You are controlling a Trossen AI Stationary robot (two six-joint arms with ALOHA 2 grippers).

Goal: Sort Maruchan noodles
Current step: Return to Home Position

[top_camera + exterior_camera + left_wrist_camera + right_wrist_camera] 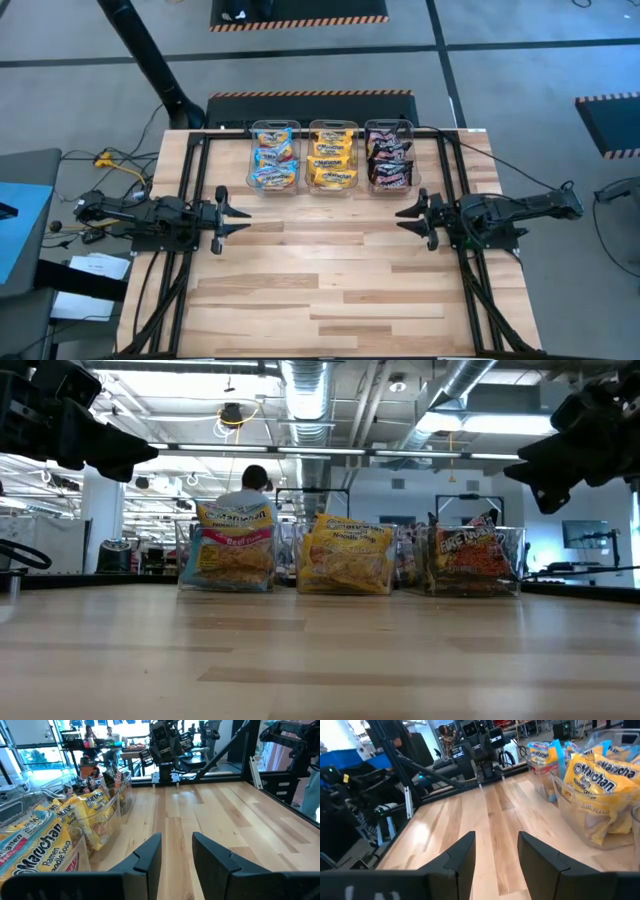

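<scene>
Maruchan noodles (pixel 333 170) lie sorted in three clear bins (pixel 333 122), which stand in a row at the far edge of the table (pixel 330 290). The blue packs (pixel 274 158) are in the left bin, the yellow packs (pixel 333 150) in the middle one and the dark packs (pixel 389 158) in the right one. The left pincer (pixel 246 220) hangs above the table's left side, nearer than the bins, its fingers apart and holding nothing. The right pincer (pixel 400 220) faces it from the right side, its fingers also apart and holding nothing.

Three bins (pixel 333 123), three noodle kinds (pixel 333 160)
</scene>
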